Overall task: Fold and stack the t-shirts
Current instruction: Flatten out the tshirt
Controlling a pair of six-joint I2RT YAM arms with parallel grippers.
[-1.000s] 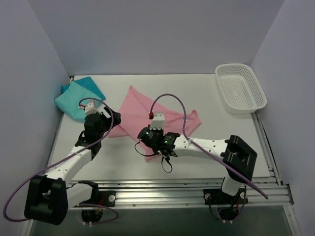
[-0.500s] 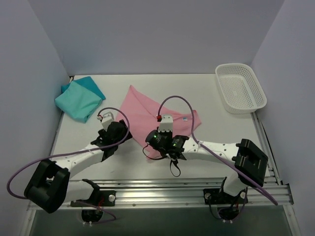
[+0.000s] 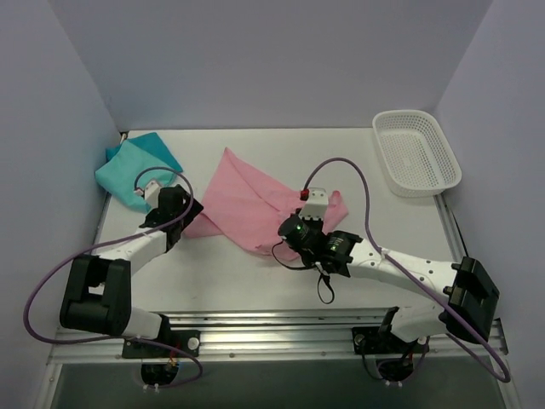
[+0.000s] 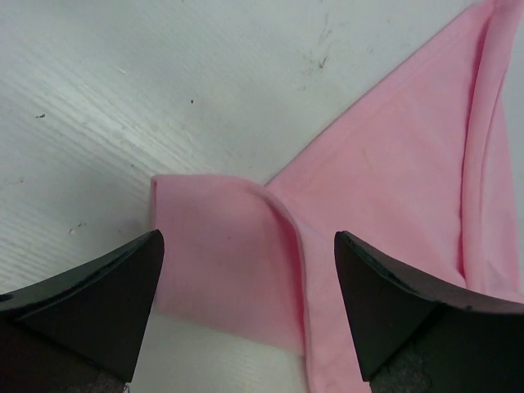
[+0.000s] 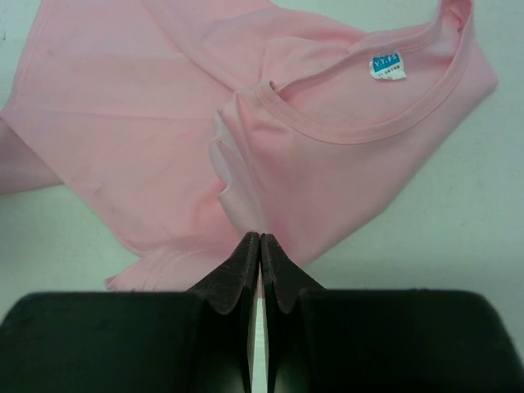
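While the overhead camera takes in the white bench (image 3: pixel 255 281), boxed by pale lavender walls (image 3: pixel 255 60), the teal t-shirt (image 3: pixel 134 175) lies in the far left corner and the white mesh basket (image 3: pixel 417 158) sits far right. The pink t-shirt (image 3: pixel 247 200) sprawls mid-bench, between the arms.

Only the left wrist camera shows scuffs on the bench and the left end effector (image 4: pixel 246 246) spread wide over a turned-over pink corner (image 4: pixel 221 254). Only the right wrist camera shows the right end effector (image 5: pixel 259 239) pressed together, pinching a pucker of pink cloth below the collar (image 5: pixel 344 131). A blue neck label (image 5: pixel 385 65) shows, its white lettering too blurred to read.
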